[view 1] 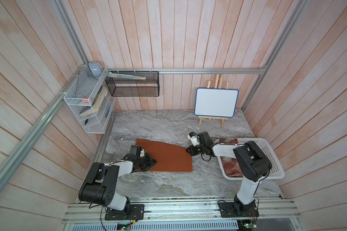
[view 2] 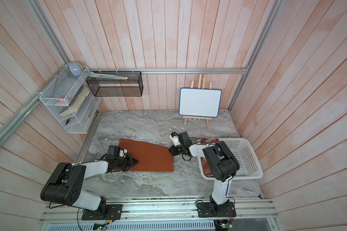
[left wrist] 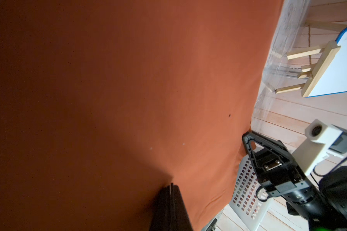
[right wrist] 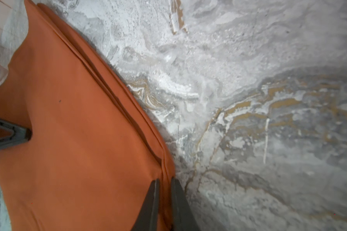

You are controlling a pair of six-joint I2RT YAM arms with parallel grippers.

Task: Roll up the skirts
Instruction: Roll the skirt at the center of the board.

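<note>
The rust-orange skirt (view 1: 168, 156) lies flat on the marble desk (view 1: 158, 128), about midway between my two arms. My right end effector (right wrist: 165, 184) is at the skirt's far right corner. In the right wrist view its two fingers (right wrist: 151, 200) stand close together with the doubled orange hem running between them, so I have that edge clamped. In the left wrist view the same tip touches the cloth's border.

My left end effector (view 1: 153, 160) reaches over the near left part of the skirt. Its fingers (left wrist: 166, 202) are pressed together, with only a thin line showing between them. They lie low against the cloth, but I cannot tell whether any fabric is caught in them.

The plaid skirt (view 1: 231, 166) sits bunched in the white basket (view 1: 272, 160) at the right side of the desk. Much of it is hidden under my right arm, and part of it shows at the basket's far rim. A whiteboard (view 1: 216, 102) on a small wooden easel stands at the far right of the desk, well apart from both skirts.
</note>
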